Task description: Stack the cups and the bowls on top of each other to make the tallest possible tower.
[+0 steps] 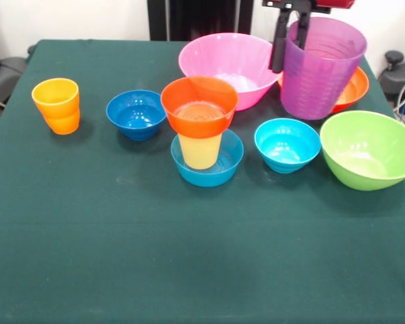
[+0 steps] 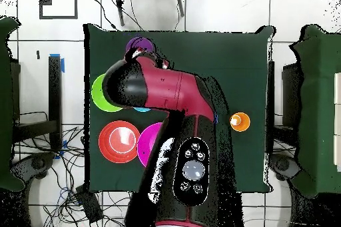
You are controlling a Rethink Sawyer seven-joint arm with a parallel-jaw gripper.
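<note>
Above the table's far right, the tool grips the purple cup (rim pinched); no writing legible.

From above, we lose most of the counter under the arm: the tower is fully covered, and the pink bowl, lime green bowl and cyan bowl only peek out. Out front, the tool is cut off at the top edge, and the purple cup hides much of the large orange-red bowl.
</note>
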